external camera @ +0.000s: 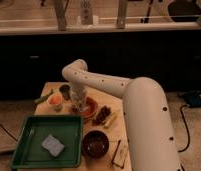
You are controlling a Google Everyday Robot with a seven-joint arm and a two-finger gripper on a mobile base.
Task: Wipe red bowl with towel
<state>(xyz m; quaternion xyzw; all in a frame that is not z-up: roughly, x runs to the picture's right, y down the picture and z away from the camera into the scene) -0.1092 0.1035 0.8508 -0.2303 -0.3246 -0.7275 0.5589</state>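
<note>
Gripper hangs low over the red bowl on the wooden table, perhaps touching a pale towel there. Dark brown bowl sits nearer the camera, beside the green tray that holds a sponge.

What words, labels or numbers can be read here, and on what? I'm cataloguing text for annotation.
No text can be read in the camera view.
White container on the far ledge: dark marks on its front, too blurred to read.
Flat packet at the table's near edge: no legible print.
Red bowl, dark brown bowl, green tray: no markings seen.
The pincer is down at the red bowl; no lettering shows on the arm.
</note>
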